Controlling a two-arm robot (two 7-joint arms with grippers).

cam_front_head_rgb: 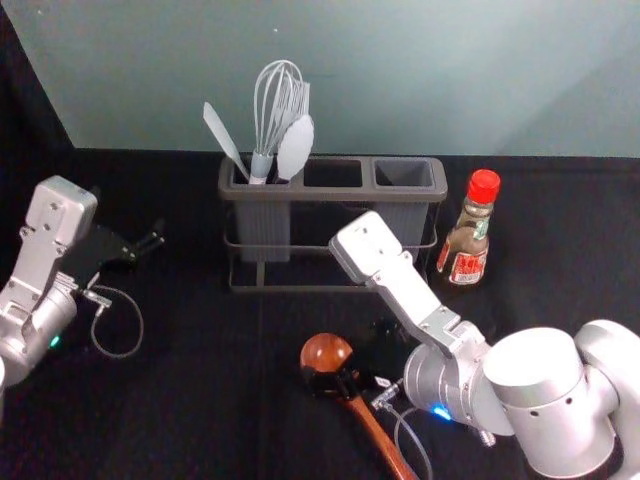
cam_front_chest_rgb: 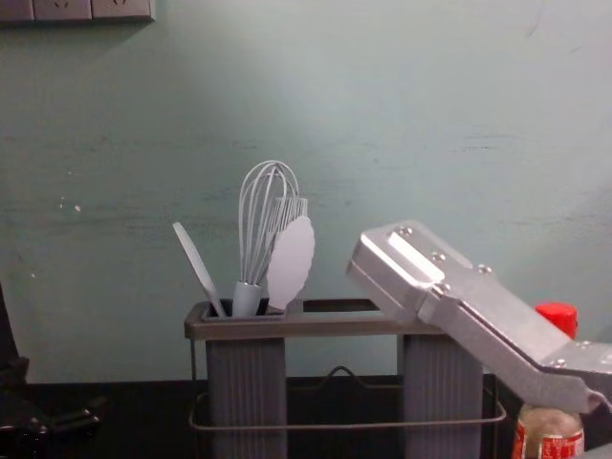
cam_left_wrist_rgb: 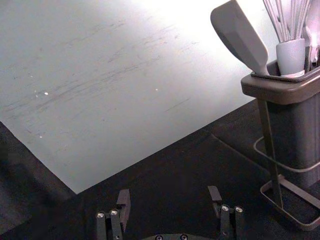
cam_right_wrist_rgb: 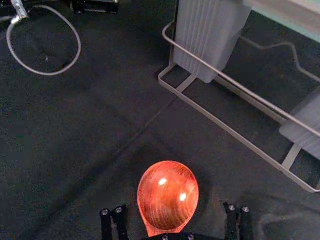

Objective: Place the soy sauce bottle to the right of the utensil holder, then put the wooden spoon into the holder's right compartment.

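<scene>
Toward the counter's [cam_front_head_rgb: 200,410] left edge, the left claw [cam_front_head_rgb: 152,239] has its fingers spread well apart with nothing between them, while by the back edge the utensil holder [cam_front_head_rgb: 300,288] carries the whisk [cam_front_head_rgb: 261,165] and other pale utensils in its left compartment. In front of the holder, the right claw [cam_front_head_rgb: 335,381] is wide open around the wooden spoon [cam_front_head_rgb: 326,352], gripping nothing, the spoon's handle slanting right toward the near edge; farther right, the soy sauce bottle [cam_front_head_rgb: 468,245] stands upright just beside the holder's right end, near the back edge.
</scene>
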